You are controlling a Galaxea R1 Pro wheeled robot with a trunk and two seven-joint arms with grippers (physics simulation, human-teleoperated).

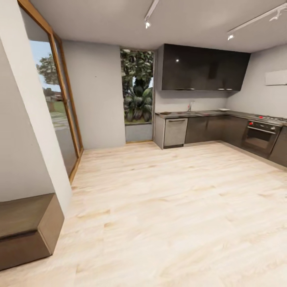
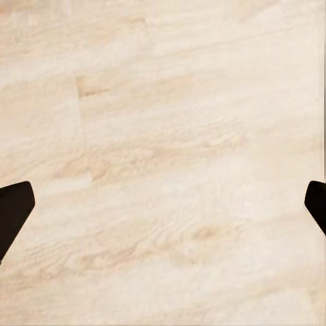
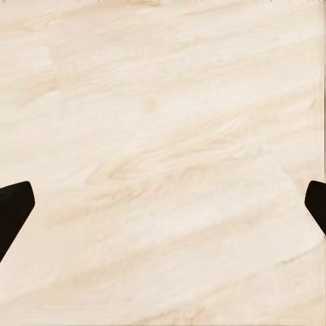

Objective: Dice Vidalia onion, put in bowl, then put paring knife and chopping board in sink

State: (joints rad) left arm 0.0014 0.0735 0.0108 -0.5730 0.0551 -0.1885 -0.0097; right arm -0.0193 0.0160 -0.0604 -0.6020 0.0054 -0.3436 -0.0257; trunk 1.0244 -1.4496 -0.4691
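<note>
The kitchen lies across the room in the head view, with a long grey countertop [image 1: 211,114] under dark glossy wall cabinets [image 1: 203,67]. A thin chrome tap [image 1: 190,105] marks the sink, whose basin is too far off to make out. A small white bowl [image 1: 224,109] rests on the worktop right of the tap. The onion, the knife and the chopping board are too small to tell from here. My left gripper [image 2: 163,210] is open over bare wood floor, its black fingertips [image 2: 13,207] far apart. My right gripper [image 3: 163,210] is likewise open above the floor.
Pale wood floor [image 1: 167,199] stretches between me and the cabinets. A white wall pillar [image 1: 28,131] and a low brown bench [image 1: 28,227] stand close at the left. An oven [image 1: 259,135] sits at the right, a dishwasher front [image 1: 175,132] at the counter's left end.
</note>
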